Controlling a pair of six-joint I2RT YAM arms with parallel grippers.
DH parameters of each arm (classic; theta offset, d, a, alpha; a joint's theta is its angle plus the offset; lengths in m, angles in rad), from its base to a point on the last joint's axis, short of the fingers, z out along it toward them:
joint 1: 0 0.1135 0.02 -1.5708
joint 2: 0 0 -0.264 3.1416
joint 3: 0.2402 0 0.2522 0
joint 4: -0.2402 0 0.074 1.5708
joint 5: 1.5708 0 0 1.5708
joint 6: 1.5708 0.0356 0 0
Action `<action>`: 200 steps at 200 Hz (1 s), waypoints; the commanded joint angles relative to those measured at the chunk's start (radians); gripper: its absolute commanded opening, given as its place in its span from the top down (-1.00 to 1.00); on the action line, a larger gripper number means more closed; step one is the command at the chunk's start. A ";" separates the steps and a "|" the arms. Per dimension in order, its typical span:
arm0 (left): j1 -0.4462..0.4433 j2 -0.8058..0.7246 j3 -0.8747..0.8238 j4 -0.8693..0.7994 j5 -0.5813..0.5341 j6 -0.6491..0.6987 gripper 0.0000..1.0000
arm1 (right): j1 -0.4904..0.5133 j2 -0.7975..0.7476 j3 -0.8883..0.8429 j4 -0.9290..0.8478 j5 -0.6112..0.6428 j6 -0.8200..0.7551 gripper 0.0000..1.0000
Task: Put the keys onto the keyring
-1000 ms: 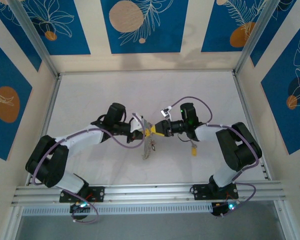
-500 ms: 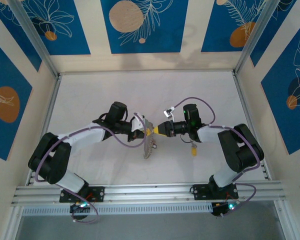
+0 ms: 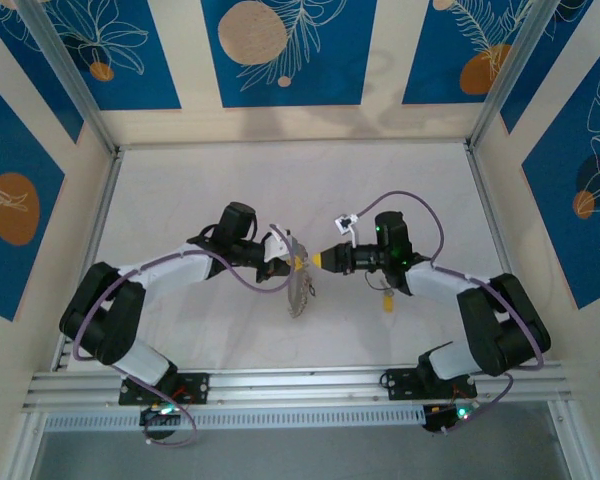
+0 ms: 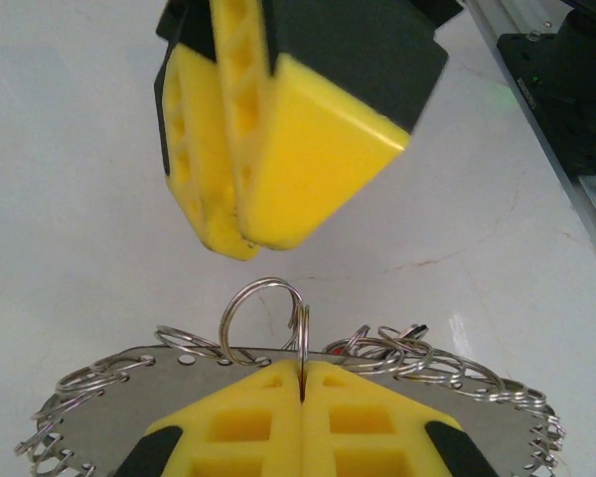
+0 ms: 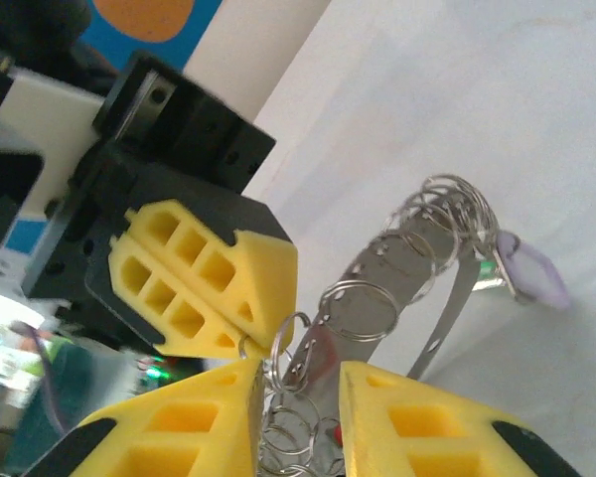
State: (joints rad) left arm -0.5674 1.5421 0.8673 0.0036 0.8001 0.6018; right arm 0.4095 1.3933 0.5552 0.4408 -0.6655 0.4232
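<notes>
The keyring (image 4: pixel 263 283) is a small wire loop standing upright at the rim of a metal plate (image 4: pixel 99 412) strung with more loops. It is pinched tight in the seam of the left gripper (image 4: pixel 303 383). The right gripper (image 5: pixel 300 383) faces it, nose to nose, with its fingers partly apart just short of the plate's edge. A yellow key (image 3: pixel 387 298) lies under the right arm.

The left arm (image 3: pixel 170 268) and the right arm (image 3: pixel 450 285) both reach inward from their bases with elbows bent outward. The left gripper (image 3: pixel 292 262) and the right gripper (image 3: pixel 322 261) face each other tip to tip, just apart. The left gripper's jaws are pressed together, pinching the keyring (image 4: pixel 263 316), while the right gripper's jaws stand slightly parted.
</notes>
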 commanded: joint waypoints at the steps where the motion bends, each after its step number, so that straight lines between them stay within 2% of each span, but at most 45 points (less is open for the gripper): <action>1: 0.000 0.007 0.023 -0.036 -0.001 0.022 1.00 | 0.072 -0.072 -0.045 -0.030 0.114 -0.348 0.49; 22: -0.002 0.006 0.027 -0.059 -0.006 0.042 1.00 | 0.139 -0.140 -0.069 -0.076 0.228 -0.590 0.43; 36: -0.004 0.003 0.026 -0.071 -0.015 0.063 1.00 | 0.151 -0.166 -0.071 -0.120 0.253 -0.711 0.39; 55: -0.007 0.004 0.027 -0.086 -0.019 0.085 1.00 | 0.166 -0.182 -0.103 -0.065 0.247 -0.818 0.37; 92: -0.008 0.007 0.027 -0.103 -0.006 0.121 1.00 | 0.217 -0.171 -0.087 -0.127 0.363 -1.043 0.39; 119: -0.011 0.008 0.036 -0.149 0.014 0.184 1.00 | 0.210 -0.170 -0.083 -0.112 0.364 -1.100 0.33; 142: -0.016 0.011 0.033 -0.129 -0.014 0.191 1.00 | 0.209 -0.195 -0.073 -0.132 0.360 -1.144 0.29; 182: -0.024 0.017 0.027 -0.082 -0.042 0.181 1.00 | 0.209 -0.169 0.001 -0.255 0.354 -1.258 0.31; 200: -0.033 0.021 0.029 -0.072 -0.063 0.185 1.00 | 0.210 -0.150 0.023 -0.254 0.368 -1.279 0.35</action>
State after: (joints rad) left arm -0.5854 1.5421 0.8841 -0.0662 0.7570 0.7460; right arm 0.6209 1.2240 0.5262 0.2295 -0.3119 -0.7685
